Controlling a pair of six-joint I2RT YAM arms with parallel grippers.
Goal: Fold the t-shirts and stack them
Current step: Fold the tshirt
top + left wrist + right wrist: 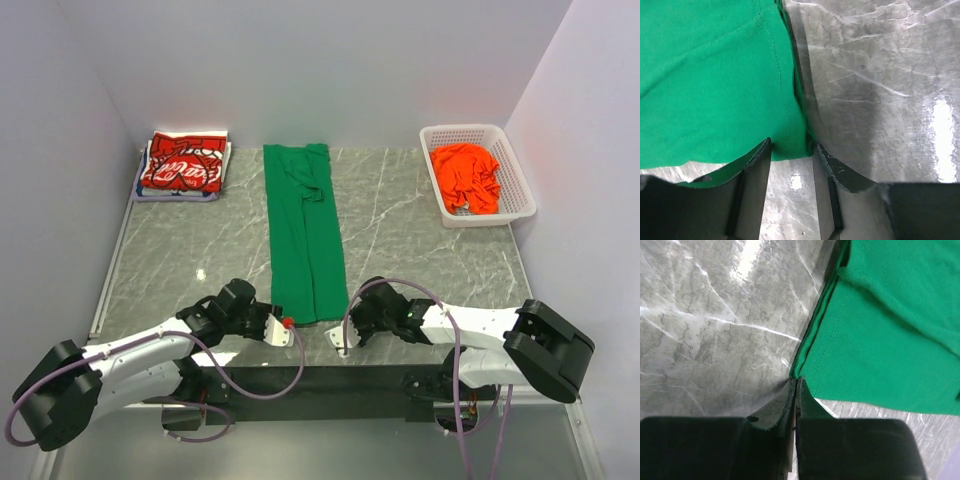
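The green t-shirt [303, 230] lies folded lengthwise as a long strip down the middle of the table. My left gripper [287, 328] is at its near left corner. In the left wrist view the gripper [791, 145] is open, with its fingers either side of the green hem [710, 85]. My right gripper [336, 338] is at the near right corner. In the right wrist view it [796, 379] is shut, pinching the tip of the green corner [880, 350]. The red t-shirt with white lettering [183, 165] lies folded at the back left. The orange t-shirt [466, 176] lies crumpled in the basket.
The white mesh basket [518, 180] stands at the back right against the wall. The red shirt lies on top of other folded cloth [140, 190]. Walls close in the table on the left, back and right. The grey marble tabletop [420, 260] shows on both sides of the green strip.
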